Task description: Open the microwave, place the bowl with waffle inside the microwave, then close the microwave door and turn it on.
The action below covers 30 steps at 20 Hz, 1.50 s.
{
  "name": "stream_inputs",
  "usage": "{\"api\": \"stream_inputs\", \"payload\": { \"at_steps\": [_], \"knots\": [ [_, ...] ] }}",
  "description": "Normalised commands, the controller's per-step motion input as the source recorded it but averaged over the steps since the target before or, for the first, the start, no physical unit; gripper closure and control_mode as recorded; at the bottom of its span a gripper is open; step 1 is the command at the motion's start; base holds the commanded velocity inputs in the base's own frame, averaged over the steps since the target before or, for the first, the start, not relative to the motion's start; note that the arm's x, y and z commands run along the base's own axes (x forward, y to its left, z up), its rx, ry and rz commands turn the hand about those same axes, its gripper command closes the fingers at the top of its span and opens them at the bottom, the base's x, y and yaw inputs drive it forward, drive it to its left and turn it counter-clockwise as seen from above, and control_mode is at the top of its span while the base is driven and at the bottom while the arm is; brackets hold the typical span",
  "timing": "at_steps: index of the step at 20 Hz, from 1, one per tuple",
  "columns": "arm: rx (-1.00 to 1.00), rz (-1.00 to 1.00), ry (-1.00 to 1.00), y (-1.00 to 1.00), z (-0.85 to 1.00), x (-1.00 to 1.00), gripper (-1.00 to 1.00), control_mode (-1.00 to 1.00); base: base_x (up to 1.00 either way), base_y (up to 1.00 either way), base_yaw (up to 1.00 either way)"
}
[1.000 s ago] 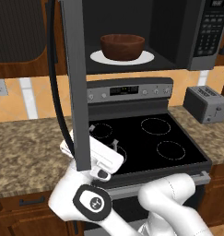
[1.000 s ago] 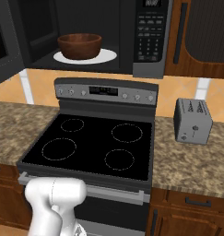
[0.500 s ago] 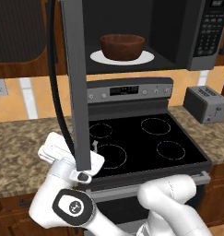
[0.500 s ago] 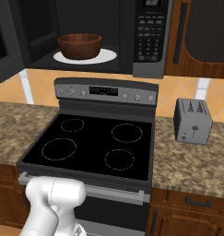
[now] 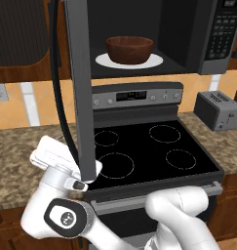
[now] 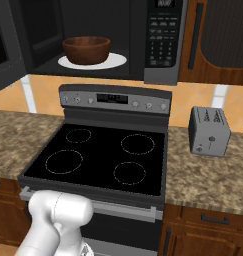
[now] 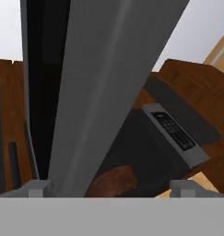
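Observation:
The microwave (image 5: 207,44) hangs above the stove with its cavity open. Its door (image 5: 80,93) stands swung out, edge-on to me, with the curved black handle (image 5: 55,88) on its left. Inside, the reddish-brown bowl (image 5: 129,49) rests on the white turntable plate (image 5: 154,61); the bowl (image 6: 86,49) also shows from the right. The waffle is hidden within the bowl. My gripper (image 5: 85,178) sits at the door's lower corner. In the hand view the gripper (image 7: 111,189) is open, its fingertips (image 7: 37,188) either side of the door's grey edge (image 7: 99,92), with the bowl (image 7: 114,180) beyond.
A black-topped stove (image 5: 154,151) lies below the microwave, its back panel (image 6: 115,99) against the wall. A small grey toaster (image 6: 209,131) stands on the granite counter (image 6: 208,175) to the right. Wooden cabinets (image 6: 218,35) flank the microwave.
My hand has slid left and slightly down beneath the door's lower edge, and the arm's elbow has swung left. The door and the bowl have not moved.

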Motion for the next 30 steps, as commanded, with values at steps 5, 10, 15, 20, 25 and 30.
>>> {"api": "stream_inputs", "payload": {
  "at_steps": [5,10,15,20,25,30],
  "knots": [
    [0.03,0.01,-0.20,-0.05,0.30,-0.03,-1.00,-1.00,0.00,0.00,0.00],
    [0.19,0.03,-0.11,-0.23,0.34,-0.12,-1.00,-1.00,0.00,0.00,0.00],
    [0.31,0.00,-0.01,-0.20,0.15,-0.15,-1.00,-1.00,0.00,0.00,0.00],
    [0.39,0.00,0.00,-0.35,0.01,-0.14,-1.00,-1.00,0.00,0.00,0.00],
    [0.39,0.02,0.00,-0.54,0.01,-0.01,-1.00,-1.00,0.00,0.00,0.00],
    [0.37,0.10,-0.02,-0.67,0.00,0.00,-1.00,-1.00,0.00,0.00,0.00]
  ]
}}
